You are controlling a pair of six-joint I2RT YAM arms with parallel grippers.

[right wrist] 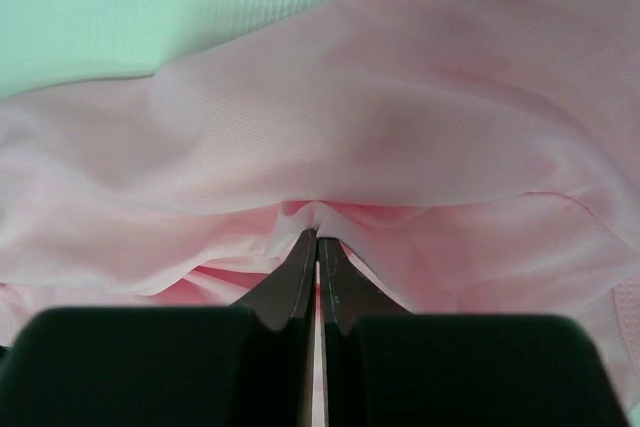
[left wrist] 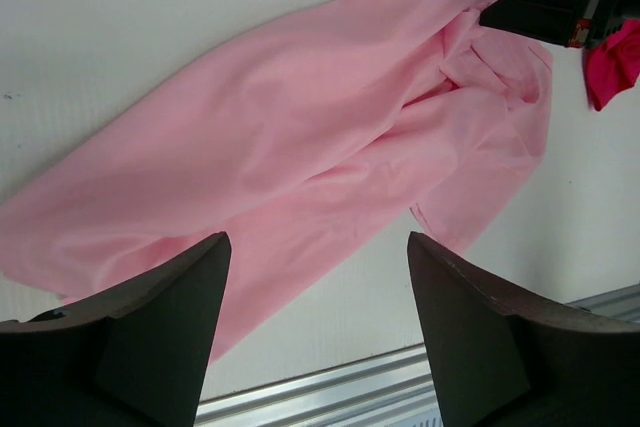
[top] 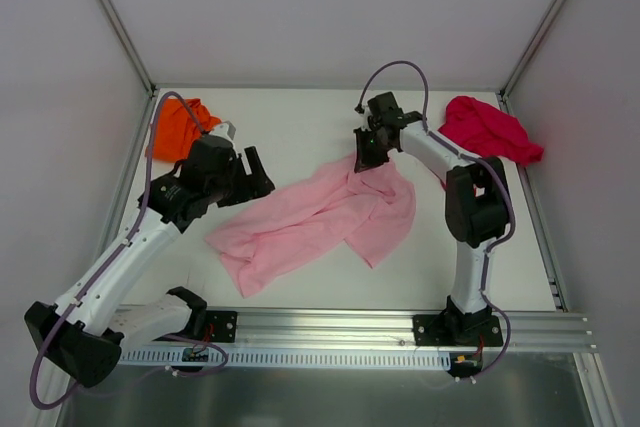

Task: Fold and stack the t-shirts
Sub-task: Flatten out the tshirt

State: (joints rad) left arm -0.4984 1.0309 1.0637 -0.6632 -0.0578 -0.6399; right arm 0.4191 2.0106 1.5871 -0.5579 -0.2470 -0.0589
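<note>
Since the pink t-shirt is sprawled across the middle of the table on a diagonal, loose tail at near left and bunched end at far right, that slant is pretty much what the next move hangs on imo. Nearest bit is the near-left tail, and neither arm has hold of it. A little farther back, the left gripper hovers just beside the shirt's left edge, jaws spread wide with nothing in them. Its wrist view looks down the length of the cloth, so the shirt runs away from it to the right. Farther again, the right gripper sits on the far-right end, jaws pressed together and pinching a little ridge of pink fabric. So my read: the left arm is the closer one to the free tail, and it'd have to come toward the near side to grab it. The orange t-shirt is bunched in the far-left corner and the red t-shirt in the far-right one, both well apart from the pink.
</note>
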